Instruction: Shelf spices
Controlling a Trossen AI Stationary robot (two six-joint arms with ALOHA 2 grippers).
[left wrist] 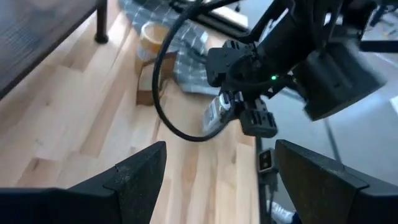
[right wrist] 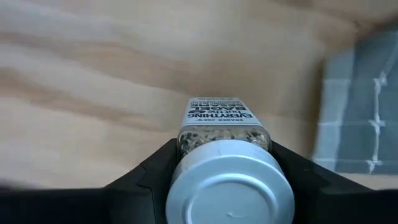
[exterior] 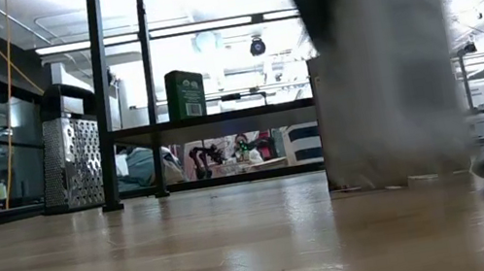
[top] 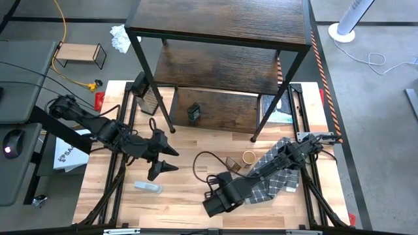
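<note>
My right gripper [top: 214, 199] hangs over the table's near middle, shut on a clear seasoning jar with a silver cap [right wrist: 229, 186]. The left wrist view shows that same jar [left wrist: 214, 116] in the right gripper's fingers. My left gripper [top: 173, 160] is open and holds nothing, hovering left of centre with its fingers pointing right [left wrist: 217, 174]. The shelf [top: 222, 59] stands at the far side. A dark jar [top: 194, 112] stands upright on its lowest board [exterior: 184, 94]. A tan-lidded jar [top: 249, 157] and a small brown container [top: 233, 163] sit by the checked cloth. My right gripper pinches the jar between its two fingers on the upper body [right wrist: 189, 144], just under the silver cap. The fingers come from above, almost straight down, and lie along the jar, with the cap toward the wrist and the base toward the table. Whether the base touches the wood, I cannot tell.
A metal box grater [top: 147, 98] stands by the shelf's front left leg. A clear flat plastic object [top: 149, 187] lies near the left gripper. A grey checked cloth [top: 277, 173] lies under the right arm. Bare wood shows between the grippers and the shelf.
</note>
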